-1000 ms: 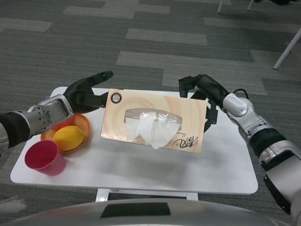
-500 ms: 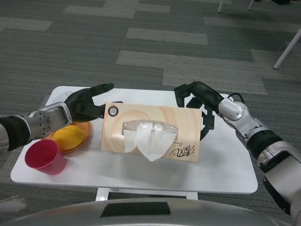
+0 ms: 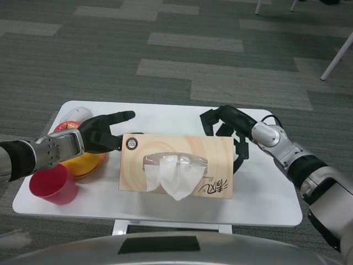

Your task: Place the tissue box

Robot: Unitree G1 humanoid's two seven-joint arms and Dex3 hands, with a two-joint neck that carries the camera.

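The tissue box point(image 3: 182, 168), tan with a white tissue sticking out of its top, lies lengthwise across the middle of the white table point(image 3: 265, 204). My left hand point(image 3: 103, 132) presses against its left end, one finger stretched out past the far corner. My right hand point(image 3: 227, 128) curls around the right end, fingers reaching down that side. The box is held between the two hands, low over the table or resting on it; I cannot tell which.
An orange bowl point(image 3: 91, 163) holding a yellow fruit sits under my left forearm, and a red cup point(image 3: 52, 185) stands at the front left. A white object point(image 3: 71, 117) lies at the far left corner. Grey carpet surrounds the table.
The box has come down and towards me, from tilted up to nearly flat. Both hands moved down with it and stayed at its ends.
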